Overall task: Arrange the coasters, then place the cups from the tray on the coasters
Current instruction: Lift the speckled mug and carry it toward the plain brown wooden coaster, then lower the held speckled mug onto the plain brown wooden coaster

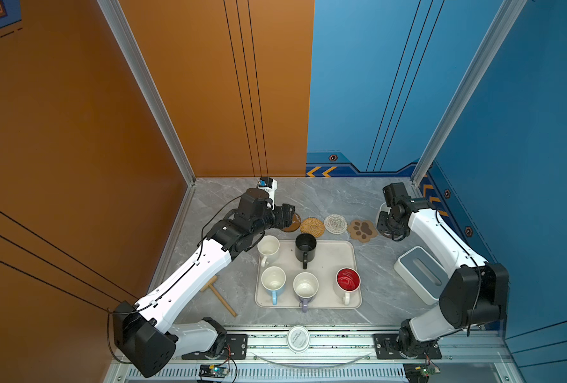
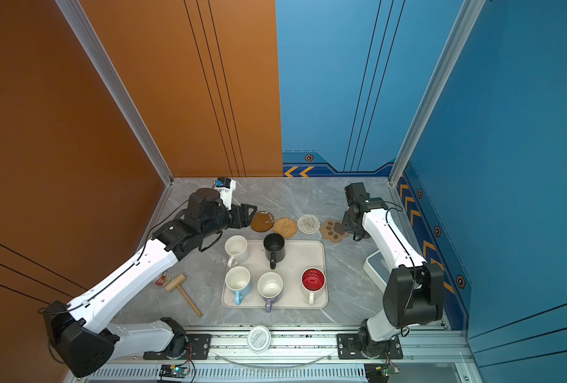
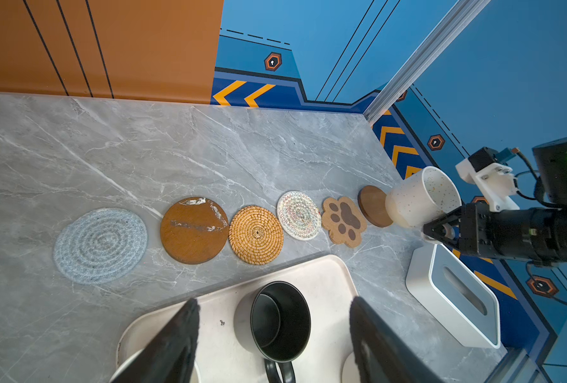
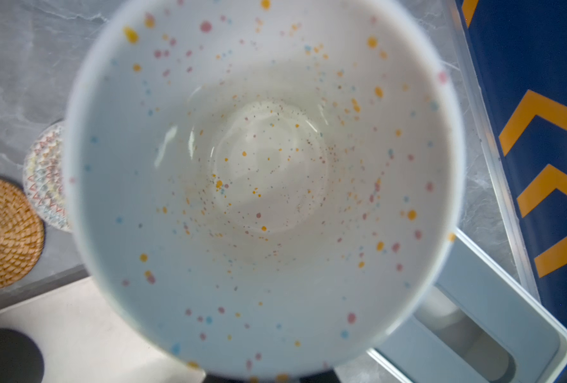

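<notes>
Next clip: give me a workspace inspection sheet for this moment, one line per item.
Surface: grey marble tabletop, no spills seen.
Job's things: six coasters in one row behind the tray; five cups on it; speckled cup tilted at the end brown disc.
Clutter: wooden mallet, white-grey box, round lid on the front rail.
End effectors: left end effector open, empty; right end effector shut on the speckled cup's handle.
Cables: black leads along the arms, clear of cups.
Surroundings: orange and blue walls; nothing else seen.
</notes>
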Robot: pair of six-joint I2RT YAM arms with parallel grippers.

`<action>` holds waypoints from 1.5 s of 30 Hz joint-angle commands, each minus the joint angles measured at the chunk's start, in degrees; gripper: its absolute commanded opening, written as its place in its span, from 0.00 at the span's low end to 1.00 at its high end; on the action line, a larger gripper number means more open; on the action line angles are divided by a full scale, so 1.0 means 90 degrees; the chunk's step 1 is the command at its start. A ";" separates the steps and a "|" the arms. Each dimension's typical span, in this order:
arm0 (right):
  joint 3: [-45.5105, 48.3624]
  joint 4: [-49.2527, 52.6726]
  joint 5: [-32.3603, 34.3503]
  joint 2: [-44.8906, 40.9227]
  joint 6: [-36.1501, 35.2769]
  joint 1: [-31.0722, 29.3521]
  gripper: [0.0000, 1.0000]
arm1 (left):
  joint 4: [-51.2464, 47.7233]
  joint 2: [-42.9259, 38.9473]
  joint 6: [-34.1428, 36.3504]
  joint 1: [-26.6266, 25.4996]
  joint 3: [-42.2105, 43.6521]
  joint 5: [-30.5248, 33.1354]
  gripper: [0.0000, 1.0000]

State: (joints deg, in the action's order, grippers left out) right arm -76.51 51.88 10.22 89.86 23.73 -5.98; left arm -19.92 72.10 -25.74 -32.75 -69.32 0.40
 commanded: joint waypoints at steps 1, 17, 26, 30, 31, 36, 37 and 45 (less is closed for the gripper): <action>-0.0394 -0.0276 -0.0013 0.0214 -0.0326 0.0242 0.00 | 0.0046 -0.0149 -0.0013 -0.0065 0.0041 0.0208 0.73; -0.0465 -0.0979 -0.0535 0.1144 -0.0523 0.0972 0.00 | -0.0022 -0.0111 -0.0115 -0.0130 0.0016 0.0364 0.73; -0.0415 -0.1291 -0.0764 0.1366 -0.0507 0.1094 0.00 | -0.0132 -0.0154 -0.0113 -0.0198 -0.0013 0.0532 0.73; -0.0399 -0.1301 -0.0721 0.1426 -0.0520 0.1101 0.00 | -0.0150 -0.0180 -0.0116 -0.0212 -0.0003 0.0589 0.72; -0.0402 -0.1302 -0.0708 0.1438 -0.0521 0.1103 0.00 | -0.0172 -0.0179 -0.0118 -0.0212 -0.0003 0.0599 0.73; -0.0377 -0.1292 -0.0648 0.1446 -0.0525 0.1102 0.00 | -0.0178 -0.0189 -0.0107 -0.0223 -0.0003 0.0609 0.73; -0.0369 -0.1291 -0.0614 0.1451 -0.0520 0.1101 0.00 | -0.0174 -0.0188 -0.0104 -0.0226 0.0005 0.0609 0.73; -0.0347 -0.1270 -0.0503 0.1441 -0.0598 0.1094 0.00 | -0.0179 -0.0171 -0.0104 -0.0238 0.0026 0.0637 0.73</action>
State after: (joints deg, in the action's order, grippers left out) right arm -78.59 43.18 3.25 103.31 19.25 3.66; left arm -20.58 71.57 -26.57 -34.20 -69.32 4.58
